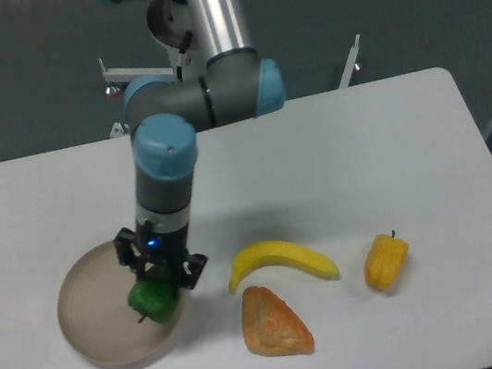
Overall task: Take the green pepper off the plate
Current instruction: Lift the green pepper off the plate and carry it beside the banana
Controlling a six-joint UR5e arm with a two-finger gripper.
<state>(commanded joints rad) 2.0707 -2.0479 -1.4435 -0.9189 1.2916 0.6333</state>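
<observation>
— Where your arm comes down at the left of the white counter (pixel 336 161), what do you see at its tip?

— You see the end effector (pixel 159 275) pointing down at a slant with its 2 black fingers clamped on the green pepper (pixel 154 297). A small blue light glows on the wrist just above them.

— And where is the pepper against the plate (pixel 97 334)?

— You find it over the plate's right edge, near the rim. From this 1 view you cannot tell whether the pepper touches the dish or hangs clear of it. Its short dark stem points down and to the left.

— What else lies on the counter?

— You have 3 more things to the right of the plate. A yellow banana (pixel 282 261) lies just beyond the rim, curved side up. A triangular orange-brown pastry (pixel 273 323) sits just below it, very near the banana. A yellow-orange pepper (pixel 386 260) rests farther right, well apart from the plate.

— Is the arm near any of them?

— You see it standing over the plate only, apart from all 3.
</observation>
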